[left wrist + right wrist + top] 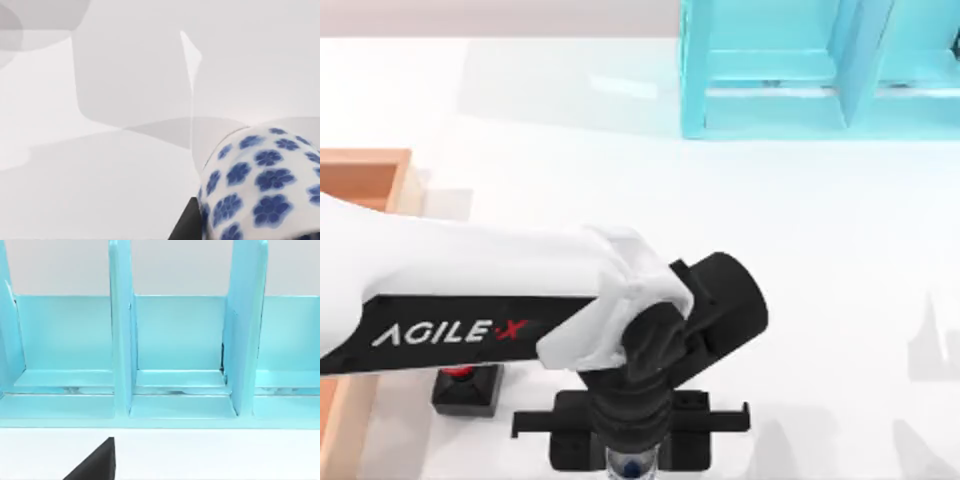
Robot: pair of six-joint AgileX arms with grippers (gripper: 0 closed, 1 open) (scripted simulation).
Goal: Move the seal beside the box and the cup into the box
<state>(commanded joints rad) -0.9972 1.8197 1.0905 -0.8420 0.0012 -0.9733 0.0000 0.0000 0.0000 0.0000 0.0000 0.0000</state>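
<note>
The left arm reaches in from the top view's left, across the near corner of the box [360,175], its wrist bent down toward the near edge of the worktop [820,260]. The left gripper [632,462] hangs there with its fingers grasping the cup [632,468], whose white-and-blue body peeks out under the gripper's black crossbar. In the left wrist view the cup [260,185] looms close, white with blue flowers, a black finger [187,225] beside it and pale worktop [100,175] behind.

The seal [466,385] stands on the worktop just beside the box's right wall, near its front end, its red knob partly hidden under the left arm. The cup is to the right of the seal, well outside the box.

The right wrist view faces the cyan shelf unit [175,340], which sits well away from the box; whether the right gripper's fingers are released or clenched cannot be told.
</note>
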